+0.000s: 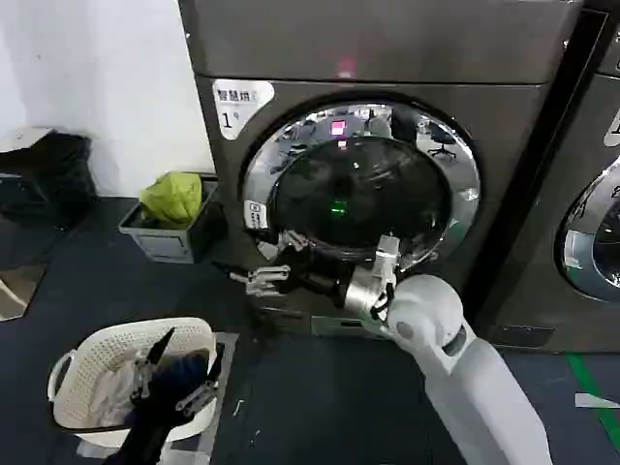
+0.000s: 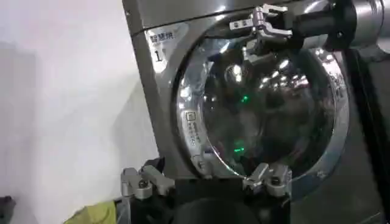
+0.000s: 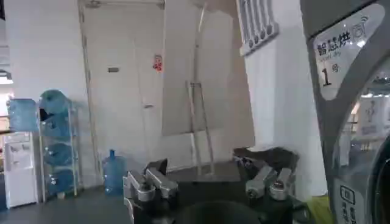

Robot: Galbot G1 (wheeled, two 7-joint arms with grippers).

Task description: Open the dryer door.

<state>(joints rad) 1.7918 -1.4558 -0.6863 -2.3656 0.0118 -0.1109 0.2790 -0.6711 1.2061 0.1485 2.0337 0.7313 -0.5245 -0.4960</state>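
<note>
On the front of the machine marked "1" (image 1: 230, 119), the door (image 1: 360, 184): chrome ring, dark glass, flush with the panel, shut. At the door's lower left edge, just below the small label on the ring, the right gripper (image 1: 260, 280), reaching in from the right, fingers spread and clasping nothing; whether touching the ring, cannot tell. Same gripper against the door's rim in the left wrist view (image 2: 259, 25). Down at the lower left, over a white basket (image 1: 73, 372) on the dark floor, the left gripper (image 1: 174, 373), fingers apart, empty, well apart from the door. Beside the machine's left side, a grey bin (image 1: 184, 242) holding a green bag (image 1: 174, 198).
</note>
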